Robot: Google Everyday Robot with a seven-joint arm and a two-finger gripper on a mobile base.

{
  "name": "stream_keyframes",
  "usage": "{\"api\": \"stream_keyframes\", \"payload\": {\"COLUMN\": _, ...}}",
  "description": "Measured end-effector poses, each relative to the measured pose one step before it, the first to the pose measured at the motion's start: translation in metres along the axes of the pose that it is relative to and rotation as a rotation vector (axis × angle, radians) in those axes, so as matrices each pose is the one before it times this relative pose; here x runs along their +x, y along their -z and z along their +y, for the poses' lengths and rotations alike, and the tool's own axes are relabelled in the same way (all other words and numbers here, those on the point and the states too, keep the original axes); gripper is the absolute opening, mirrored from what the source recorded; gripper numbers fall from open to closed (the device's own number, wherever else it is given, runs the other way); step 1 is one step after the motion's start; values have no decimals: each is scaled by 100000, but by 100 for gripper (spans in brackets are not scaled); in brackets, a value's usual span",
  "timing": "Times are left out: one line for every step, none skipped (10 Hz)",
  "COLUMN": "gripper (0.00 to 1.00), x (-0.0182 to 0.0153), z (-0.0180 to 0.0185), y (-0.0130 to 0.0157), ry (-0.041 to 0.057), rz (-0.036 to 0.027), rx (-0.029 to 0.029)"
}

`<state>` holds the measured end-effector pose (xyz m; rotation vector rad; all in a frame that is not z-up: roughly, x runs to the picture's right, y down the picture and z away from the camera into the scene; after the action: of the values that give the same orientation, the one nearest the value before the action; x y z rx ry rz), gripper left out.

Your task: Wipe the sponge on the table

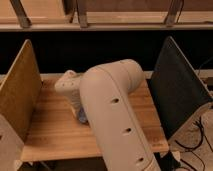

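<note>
My white arm [112,107] reaches in from the bottom right and covers the middle of the light wooden table [50,131]. Its wrist bends down at the left, and the gripper [77,111] points at the tabletop, mostly hidden by the arm. A small blue-grey part [81,119] peeks out right under the gripper, moving with the wrist at the arm's edge. Only a corner of it shows.
An upright tan panel [20,95] stands along the table's left side and a dark grey panel [177,90] along its right. A dark gap and a shelf rail [105,25] run behind. Cables [197,142] lie on the floor at the right.
</note>
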<state>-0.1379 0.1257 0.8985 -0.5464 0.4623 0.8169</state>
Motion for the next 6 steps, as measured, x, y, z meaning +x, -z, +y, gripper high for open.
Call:
{"api": "stream_keyframes", "payload": {"gripper": 0, "x": -618, "z": -649, "y": 45, "ry": -886, "rz": -658, "rx": 1737}}
{"api": "stream_keyframes", "payload": {"gripper": 0, "x": -1182, "z": -501, "y": 75, "ry": -715, "rz": -1776, "rx": 1791}}
{"api": "stream_keyframes", "payload": {"gripper": 0, "x": -1099, "z": 18, "y": 44, "ry": -82, "rz": -2189, "rx": 314}}
{"api": "stream_keyframes", "payload": {"gripper": 0, "x": -1443, "z": 525, "y": -148, "ry": 145, "rz": -2760, "rx": -631}}
{"api": "stream_keyframes", "payload": {"gripper": 0, "x": -1336, "z": 809, "y": -131, "ry": 878, "rz": -2515, "rx": -1086}}
{"api": "stream_keyframes", "payload": {"gripper": 0, "x": -1154, "z": 1117, "y": -256, "ry": 1531, "rz": -1882, "rx": -1538}}
